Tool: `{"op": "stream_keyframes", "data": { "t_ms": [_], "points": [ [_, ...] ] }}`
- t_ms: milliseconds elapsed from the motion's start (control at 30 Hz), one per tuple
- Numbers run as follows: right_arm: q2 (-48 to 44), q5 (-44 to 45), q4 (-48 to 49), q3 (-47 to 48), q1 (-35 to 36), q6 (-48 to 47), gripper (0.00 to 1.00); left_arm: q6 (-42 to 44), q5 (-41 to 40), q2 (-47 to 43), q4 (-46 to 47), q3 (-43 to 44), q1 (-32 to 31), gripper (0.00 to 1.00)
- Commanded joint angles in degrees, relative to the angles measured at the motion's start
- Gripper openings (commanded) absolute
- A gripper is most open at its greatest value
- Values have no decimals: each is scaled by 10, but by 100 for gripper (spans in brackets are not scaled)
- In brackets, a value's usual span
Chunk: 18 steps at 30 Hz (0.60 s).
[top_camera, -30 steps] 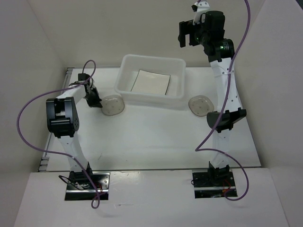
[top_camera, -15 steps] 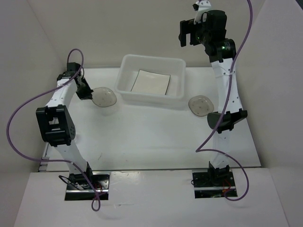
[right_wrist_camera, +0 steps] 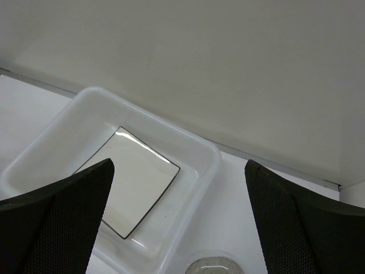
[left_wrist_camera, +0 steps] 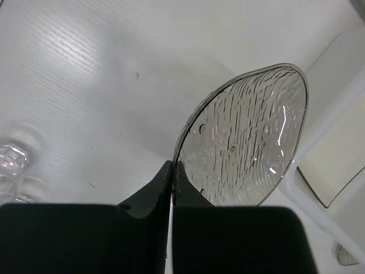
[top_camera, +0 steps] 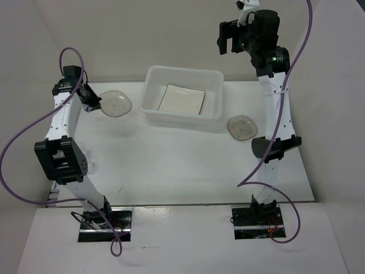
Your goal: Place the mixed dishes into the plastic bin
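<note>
Nearest the arm bases, a second round dish (top_camera: 241, 127) lies flat on the white table (top_camera: 171, 165), just beside the plastic bin (top_camera: 147, 97) at about its 4 o'clock, not yet collected. At the left edge of the left wrist view, what looks like a tiny clear cup (left_wrist_camera: 8, 162) also sits on the table. Farther back, at the bin's 9 o'clock, the left gripper (left_wrist_camera: 173, 170) pinches a round translucent dish (left_wrist_camera: 245, 137) by its thin rim. The dish hangs clear of the table with its free edge toward the bin's left wall. An edge grip seems the only way to hold so shallow a piece, and the height looks chosen to carry it over the rolled rim. Inside the bin, the square white plate (top_camera: 182, 98) lies on the floor, slightly askew, with room left beside it. Farthest off, at the bin's 1 o'clock, the right gripper (top_camera: 228, 37) hangs high near the back wall. Its fingers are spread wide and hold nothing, and it is apparently parked out of the left arm's path.
</note>
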Motion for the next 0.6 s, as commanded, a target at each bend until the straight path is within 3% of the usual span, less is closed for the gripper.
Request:
{"op": "stream_keyframes", "data": {
  "t_ms": [0, 333, 567],
  "points": [
    [-44, -10, 0, -4, 5, 1, 100, -33, -3, -26, -4, 39, 6, 0],
    [-67, -10, 0, -36, 5, 1, 100, -75, 129, 38, 62, 138, -15, 0],
    [-84, -4, 0, -47, 5, 1, 100, -81, 203, 132, 109, 210, -81, 0]
  ]
}}
